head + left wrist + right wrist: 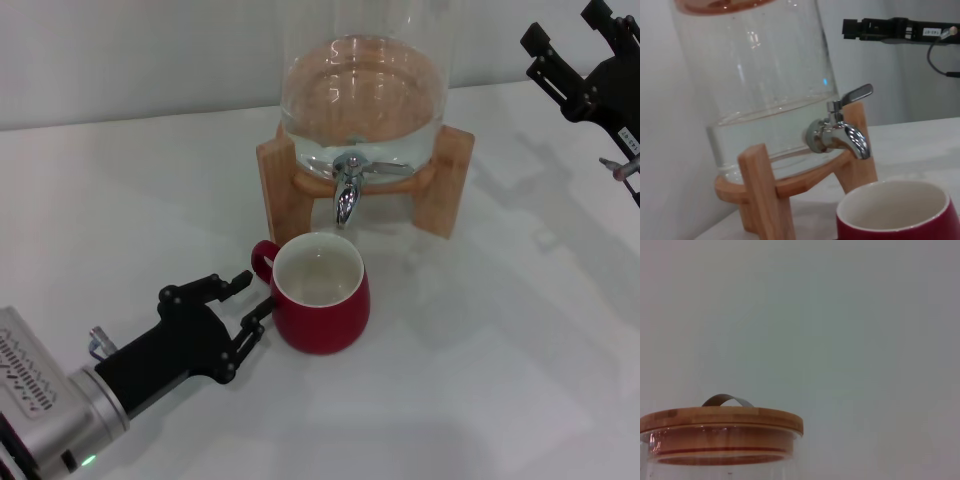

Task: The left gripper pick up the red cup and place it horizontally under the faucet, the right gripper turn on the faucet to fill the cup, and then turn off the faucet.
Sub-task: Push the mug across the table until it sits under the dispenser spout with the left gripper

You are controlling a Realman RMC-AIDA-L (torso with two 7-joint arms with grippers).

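The red cup (320, 295) stands upright on the white table (480, 380), mouth up, white inside dry as far as you can see, just at 6 o'clock of the faucet (347, 190) and slightly below its spout. Note its handle (262, 260) points to about 10 o'clock in the head view. The left gripper (247, 300) sits at the cup's 9 o'clock, its black fingers (222, 285) spread apart, one near the handle and one at the cup's lower wall; you cannot tell whether either finger actually touches. Nothing is clamped. In the left wrist view the cup's rim (895, 200) fills the near corner, with the faucet (840, 132) above it, lever (856, 93) raised at a slant. The faucet projects from a glass jar (362, 90) holding some water, seated on a wooden stand (275, 185). The right gripper (580, 45) hangs high at 2 o'clock of the jar, well apart from the faucet, fingers apart and holding nothing. The right wrist view gives you only the jar's wooden lid (722, 420) with its metal loop (727, 400).
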